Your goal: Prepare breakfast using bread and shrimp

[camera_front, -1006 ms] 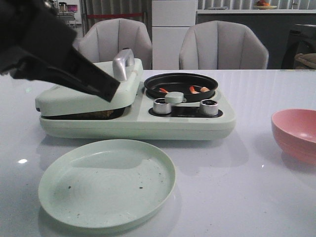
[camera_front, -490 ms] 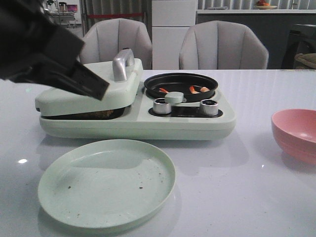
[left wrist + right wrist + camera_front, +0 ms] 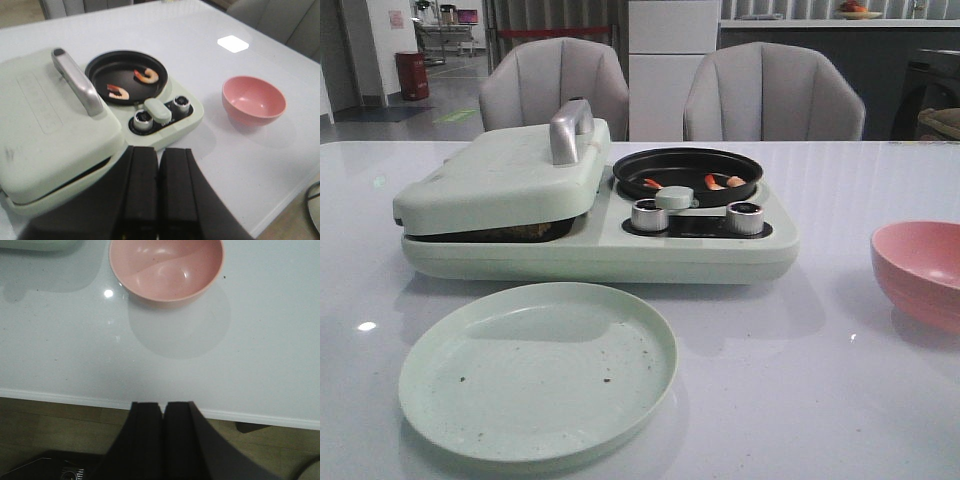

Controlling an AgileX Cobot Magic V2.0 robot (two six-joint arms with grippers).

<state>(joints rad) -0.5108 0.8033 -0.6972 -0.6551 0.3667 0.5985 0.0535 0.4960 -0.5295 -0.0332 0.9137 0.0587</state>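
Bread [image 3: 525,232] sits under the cooker's shut lid [image 3: 500,180], only a brown edge showing; likely soft, best lifted by an edge. Shrimp [image 3: 118,91] lie in the black pan [image 3: 95,72] beside the lid: small, slippery. Left gripper [image 3: 158,172] and right gripper [image 3: 162,412] both clenched, empty.

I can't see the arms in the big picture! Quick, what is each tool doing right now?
Left tool: closed, holding nothing, up above the breakfast maker.
Right tool: closed, holding nothing, near the pink bowl.
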